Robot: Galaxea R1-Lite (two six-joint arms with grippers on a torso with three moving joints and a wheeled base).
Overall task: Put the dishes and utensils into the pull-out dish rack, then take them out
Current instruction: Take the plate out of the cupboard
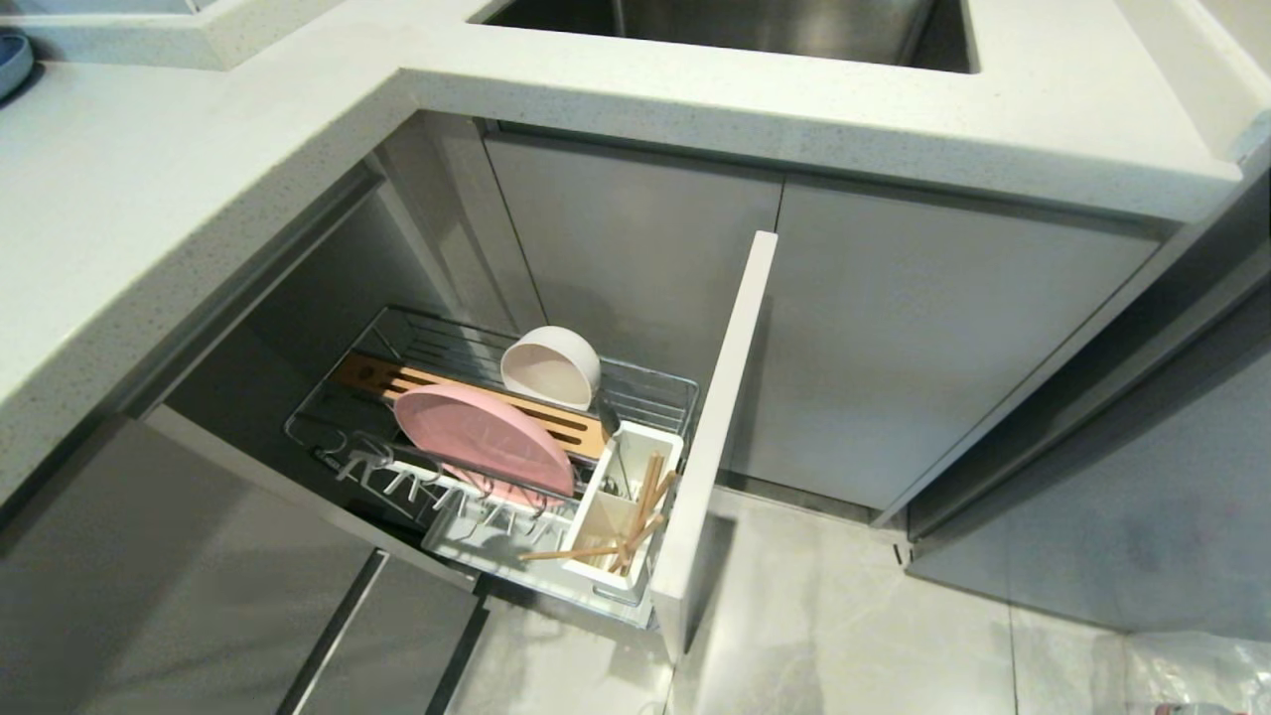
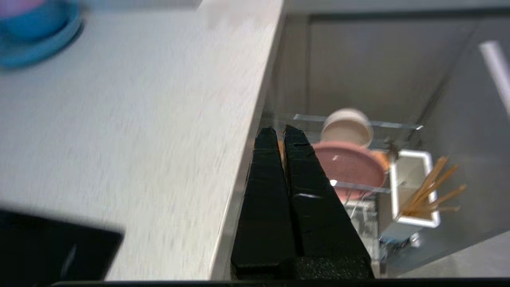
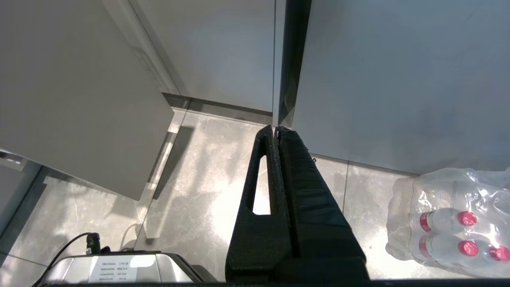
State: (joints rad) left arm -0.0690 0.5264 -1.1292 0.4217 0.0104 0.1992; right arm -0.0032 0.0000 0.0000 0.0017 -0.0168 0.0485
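Observation:
The pull-out dish rack (image 1: pixel 655 392) stands drawn out below the counter, fixed to its pale cabinet front (image 1: pixel 717 427). An off-white bowl (image 1: pixel 551 367) rests on its side near the bamboo strip (image 1: pixel 417 382). A pink plate (image 1: pixel 482 437) stands on edge beside it. Wooden chopsticks (image 1: pixel 640 516) lean in the white utensil cup (image 1: pixel 621 511). The spoon cannot be made out. In the left wrist view my left gripper (image 2: pixel 279 131) is shut and empty, by the counter edge above the rack, with the bowl (image 2: pixel 346 127), plate (image 2: pixel 350 165) and chopsticks (image 2: pixel 432 189) beyond it. My right gripper (image 3: pixel 275 129) hangs shut over the floor.
The pale countertop (image 1: pixel 199 199) overhangs the rack's left side, with a sink (image 1: pixel 735 25) at the back. A blue plate holding blue and pink bowls (image 2: pixel 34 32) sits on the counter. A shrink-wrapped pack of bottles (image 3: pixel 450 223) lies on the floor at the right.

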